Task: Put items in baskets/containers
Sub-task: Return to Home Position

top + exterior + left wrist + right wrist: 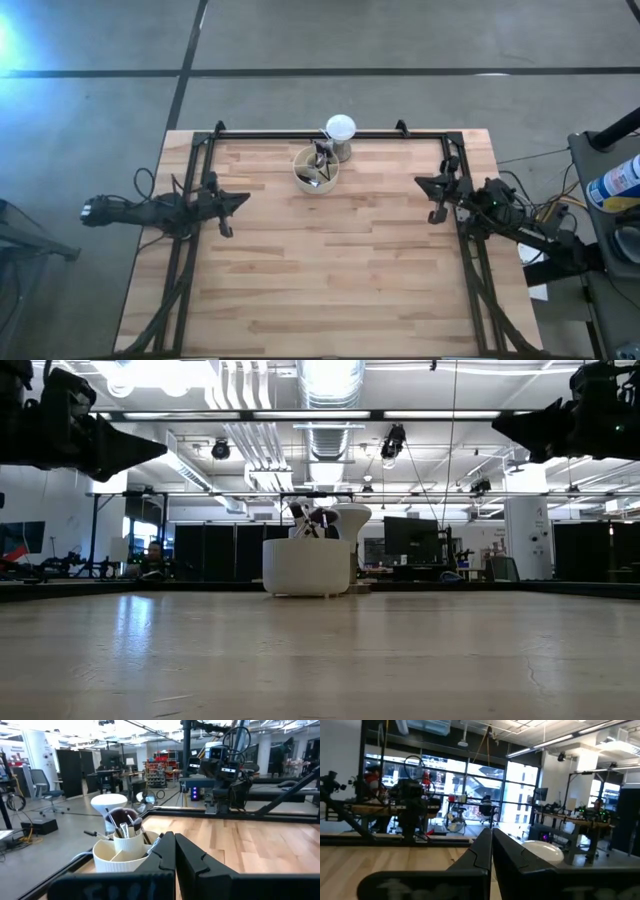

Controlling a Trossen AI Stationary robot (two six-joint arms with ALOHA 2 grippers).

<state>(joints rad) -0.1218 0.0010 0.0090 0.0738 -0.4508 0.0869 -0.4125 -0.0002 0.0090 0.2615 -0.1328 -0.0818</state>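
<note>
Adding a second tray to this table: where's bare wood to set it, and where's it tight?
Bare wood: the whole near half of the table, and the middle strip between the left gripper and right gripper, both parked at the side edges. Crowded only at the far edge centre: the organiser holding brushes, with the white flared stand beside it.

1. My left gripper (243,199) and right gripper (421,182) were black.
2. The table (330,280) was pale honey wood, striped in long planks of mixed tone.
3. The organiser (117,861) was cream, with fine vertical ribbing on its wall.
4. The brushes (123,827) had black handles; 1 fluffy brush head (120,815) was dark reddish.
5. The flared stand was white.
6. The frame (300,134) round the table was black.
</note>
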